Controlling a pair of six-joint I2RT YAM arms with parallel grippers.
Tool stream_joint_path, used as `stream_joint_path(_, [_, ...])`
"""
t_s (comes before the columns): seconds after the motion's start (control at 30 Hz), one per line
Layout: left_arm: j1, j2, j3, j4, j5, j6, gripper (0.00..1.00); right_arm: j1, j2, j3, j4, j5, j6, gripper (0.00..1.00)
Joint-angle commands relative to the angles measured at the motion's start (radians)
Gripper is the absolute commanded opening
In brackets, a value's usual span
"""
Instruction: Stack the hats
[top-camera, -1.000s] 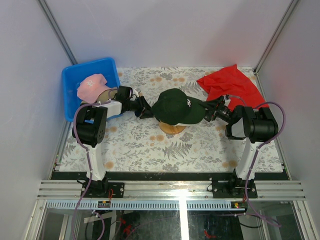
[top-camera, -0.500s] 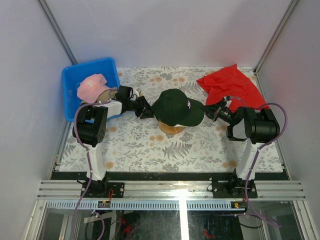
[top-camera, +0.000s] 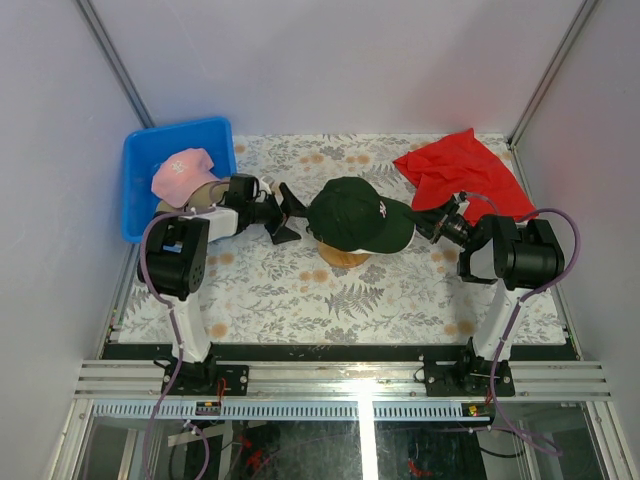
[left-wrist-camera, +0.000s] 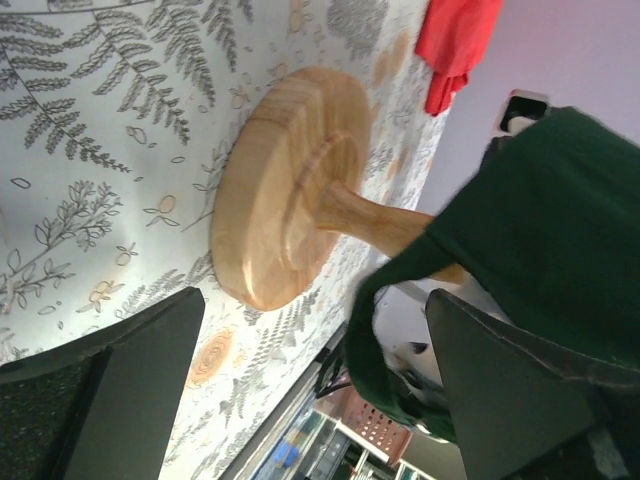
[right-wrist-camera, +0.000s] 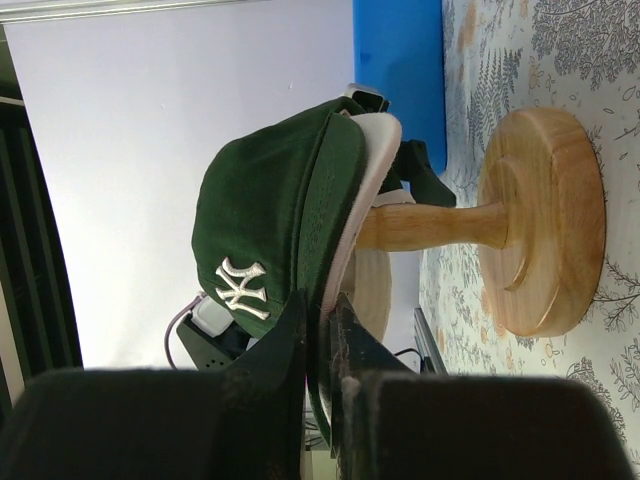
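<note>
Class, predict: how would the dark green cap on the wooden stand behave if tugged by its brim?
The dark green cap probably flexes; its fabric crown drapes softly. Thin cloth suggests it lifts easily. The narrow-stemmed wooden stand might tip if it snags.

The left arm (top-camera: 178, 262) rises from its base at the near edge, folds at the elbow and reaches low toward the middle, wrist roughly level. The left gripper (top-camera: 287, 214) is spread wide, its two dark fingers (left-wrist-camera: 110, 385) far apart with nothing between them. The right arm (top-camera: 510, 255) mirrors this pose, elbow bent, reaching inward. The right gripper (top-camera: 420, 224) is closed, its fingers (right-wrist-camera: 290, 350) pinched together on the brim of the dark green cap (top-camera: 355, 212).
</note>
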Motion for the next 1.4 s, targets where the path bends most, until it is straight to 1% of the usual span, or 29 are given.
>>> stream_joint_path(0.0, [0.035, -0.085, -0.035, 0.176, -0.022, -0.146, 0.93, -0.001, -0.03, -0.001, 0.04, -0.025, -0.068, 0.0])
stream_joint_path(0.07, [0.04, -0.094, -0.048, 0.224, -0.015, -0.184, 0.91, 0.002, -0.03, 0.003, 0.035, -0.021, -0.068, 0.0])
stream_joint_path(0.2, [0.054, -0.107, -0.121, 0.504, 0.021, -0.383, 0.9, 0.006, -0.033, 0.01, 0.021, -0.017, -0.071, 0.0])
stream_joint_path(0.27, [0.052, -0.109, -0.11, 0.582, 0.034, -0.444, 0.9, 0.006, -0.037, 0.012, 0.018, -0.018, -0.074, 0.01])
stream_joint_path(0.3, [0.049, -0.115, -0.099, 0.591, 0.038, -0.453, 0.9, 0.006, -0.036, 0.012, 0.017, -0.018, -0.073, 0.09])
stream_joint_path(0.37, [0.045, -0.131, -0.076, 0.597, 0.04, -0.469, 0.9, 0.006, -0.037, 0.013, 0.017, -0.02, -0.072, 0.18])
stream_joint_path(0.43, [0.045, -0.151, -0.062, 0.605, 0.035, -0.492, 0.9, 0.006, -0.039, 0.013, 0.016, -0.02, -0.073, 0.37])
stream_joint_path(0.53, [0.051, -0.187, -0.043, 0.558, 0.003, -0.489, 0.9, 0.006, -0.041, 0.009, 0.013, -0.014, -0.075, 0.54])
stream_joint_path(0.6, [0.055, -0.21, -0.035, 0.522, -0.028, -0.476, 0.91, 0.005, -0.044, 0.008, 0.005, -0.014, -0.081, 0.63])
stream_joint_path(0.67, [0.057, -0.226, -0.02, 0.479, -0.053, -0.456, 0.91, 0.002, -0.057, 0.003, -0.029, -0.011, -0.106, 0.68])
stream_joint_path(0.7, [0.058, -0.234, -0.013, 0.45, -0.067, -0.44, 0.91, 0.0, -0.068, 0.001, -0.065, -0.013, -0.131, 0.69])
stream_joint_path(0.77, [0.061, -0.244, -0.002, 0.413, -0.09, -0.422, 0.91, -0.006, -0.105, -0.009, -0.187, -0.01, -0.215, 0.71])
stream_joint_path(0.83, [0.067, -0.248, 0.001, 0.415, -0.104, -0.429, 0.91, -0.017, -0.159, -0.01, -0.374, 0.003, -0.343, 0.73])
stream_joint_path(0.9, [0.073, -0.252, 0.019, 0.394, -0.122, -0.429, 0.92, -0.024, -0.24, 0.014, -0.642, 0.034, -0.558, 0.75])
stream_joint_path(0.93, [0.075, -0.256, 0.031, 0.38, -0.132, -0.425, 0.92, -0.025, -0.281, 0.041, -0.882, 0.062, -0.686, 0.76])
stream_joint_path(0.97, [0.078, -0.26, 0.046, 0.356, -0.144, -0.412, 0.92, -0.026, -0.312, 0.078, -1.066, 0.098, -0.806, 0.78])
stream_joint_path(1.03, [0.082, -0.272, 0.085, 0.266, -0.178, -0.362, 0.92, -0.027, -0.372, 0.159, -1.35, 0.174, -1.004, 0.79])
stream_joint_path(1.1, [0.089, -0.285, 0.129, 0.174, -0.215, -0.309, 0.93, -0.033, -0.396, 0.208, -1.494, 0.228, -1.095, 0.8])
stream_joint_path(1.2, [0.107, -0.314, 0.168, 0.074, -0.281, -0.263, 0.94, -0.041, -0.427, 0.247, -1.635, 0.346, -1.173, 0.8])
stream_joint_path(1.37, [0.166, -0.354, 0.243, -0.135, -0.393, -0.15, 0.95, -0.043, -0.495, 0.262, -1.738, 0.468, -1.204, 0.81])
